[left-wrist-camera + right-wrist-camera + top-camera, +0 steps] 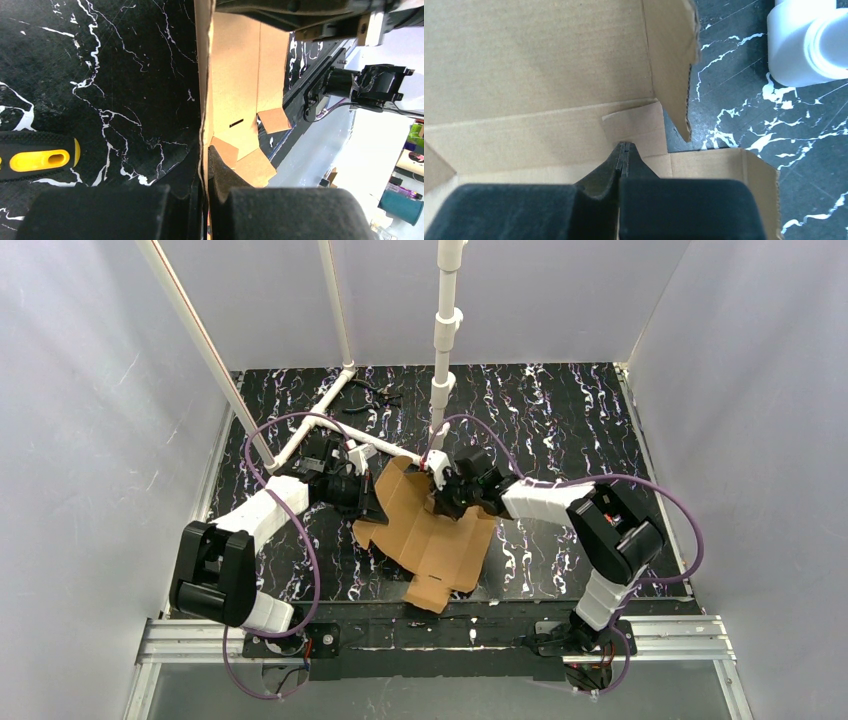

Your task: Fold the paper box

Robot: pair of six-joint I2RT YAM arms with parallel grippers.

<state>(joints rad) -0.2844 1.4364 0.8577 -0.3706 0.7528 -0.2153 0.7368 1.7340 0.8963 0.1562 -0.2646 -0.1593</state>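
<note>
**Brown card on a black marbled worktop**

The paper box (pixel 430 530) is plain, unprinted brown, paler tan where light falls on its inner face. Under it the worktop (pixel 560 410) is black, veined with white marble-like streaks and, it seems, faint purple flecks. The left arm (pixel 265 510) and right arm (pixel 545 502) alternate white and black sections, and purple cables (pixel 314 565) loop from them. The left end effector (pixel 206 165) and right end effector (pixel 624 150) have matt black pads. At nine o'clock in the left wrist view lies a handle (pixel 37 160), black with a bright yellow inset. White pipes (pixel 445 330) stand at twelve o'clock. The walls (pixel 90 390) are pale grey.
</note>
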